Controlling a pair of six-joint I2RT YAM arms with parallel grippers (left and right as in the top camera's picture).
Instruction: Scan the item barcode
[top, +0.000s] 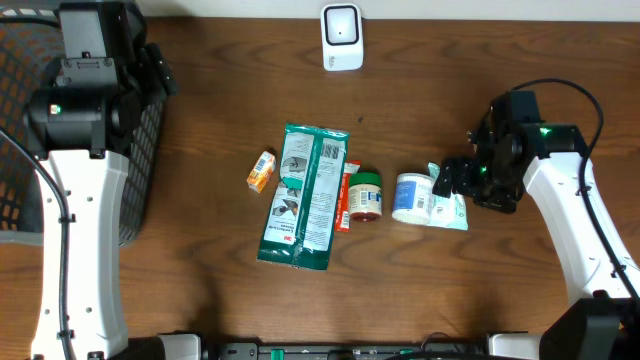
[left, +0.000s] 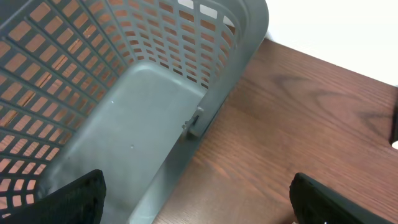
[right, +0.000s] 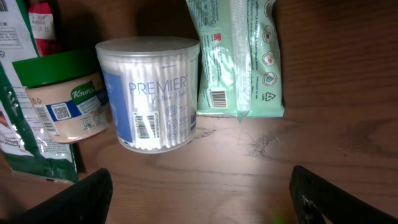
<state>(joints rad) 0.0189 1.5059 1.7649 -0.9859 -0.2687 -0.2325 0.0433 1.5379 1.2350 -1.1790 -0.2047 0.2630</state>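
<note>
Several grocery items lie in a row mid-table. The white cotton-swab tub lies on its side with its barcode facing up. A mint-green tissue pack lies against it, also showing a barcode. My right gripper hangs open just above these two, with only bare wood between its fingers. The white scanner stands at the table's far edge. My left gripper is open and empty over the rim of the grey basket.
Left of the tub lie a green-lidded Knorr jar, a red stick packet, a large green packet and a small orange box. The mesh basket fills the left edge of the table.
</note>
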